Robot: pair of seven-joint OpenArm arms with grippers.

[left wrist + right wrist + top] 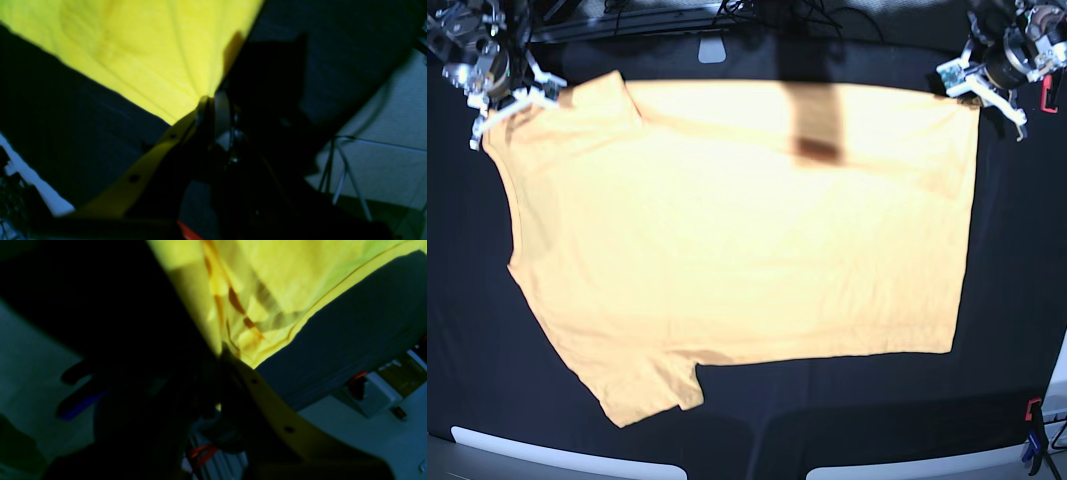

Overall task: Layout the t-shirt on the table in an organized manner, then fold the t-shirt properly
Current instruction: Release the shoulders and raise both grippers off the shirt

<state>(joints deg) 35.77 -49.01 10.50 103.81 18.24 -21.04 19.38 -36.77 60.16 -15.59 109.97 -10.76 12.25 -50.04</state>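
Note:
The pale yellow-orange t-shirt (747, 240) is spread out over the black table (1017, 300), its far edge held up by both grippers, hem to the right and sleeves to the left. My left gripper (972, 88) is at the far right corner, shut on the shirt's hem corner; the left wrist view shows the yellow cloth (150, 56) fanning out from the closed gripper (210, 100). My right gripper (512, 100) is at the far left, shut on the far sleeve; the right wrist view shows bunched cloth (267, 290) pinched at the gripper (223, 351). The shirt's far edge runs fairly straight between the two grippers.
A red-and-blue clamp (1032, 430) sits at the table's near right corner, and another red clamp (356, 383) shows beyond the table edge. Tripod legs (343, 173) stand on the floor past the table. A dark shadow (812, 125) falls on the shirt's far middle.

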